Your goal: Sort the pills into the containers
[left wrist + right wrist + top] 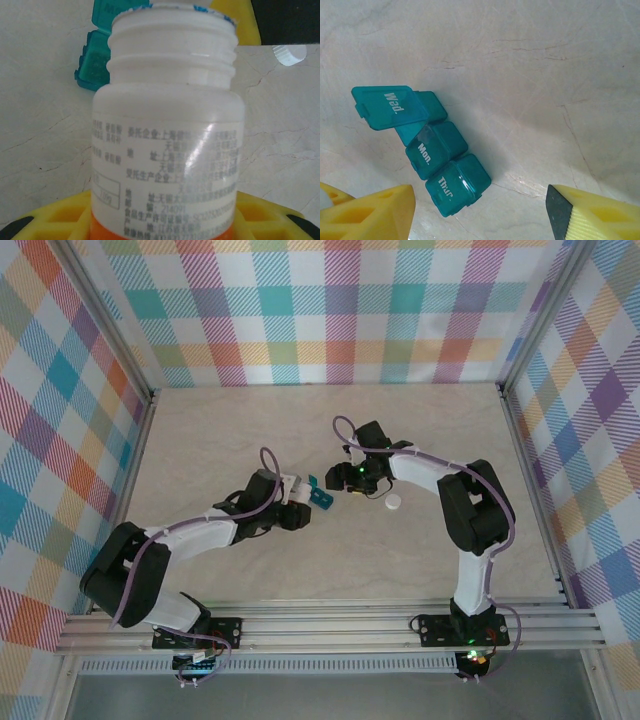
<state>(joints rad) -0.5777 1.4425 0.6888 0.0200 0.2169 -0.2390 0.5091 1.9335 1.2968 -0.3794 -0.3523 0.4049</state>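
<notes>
One white plastic bottle (165, 125) fills the clenched left gripper (297, 492); right gripper (480, 200) released, teal three-compartment plastic strip (440, 150) at eleven o'clock.

Bottle (165, 150): white plastic, uncapped, with a threaded neck and torn foil remnants bearing blue print along the rim. Its label carries dense Chinese print above an orange band at the base. Cap (394, 502): white, ribbed, lying on the table to the right of the bottle and apart from it. Table (250, 430): beige, marble-veined surface. Walls (330, 310): pastel plaid panels on three sides. Rails (330, 625): aluminium, running along the near edge.
</notes>
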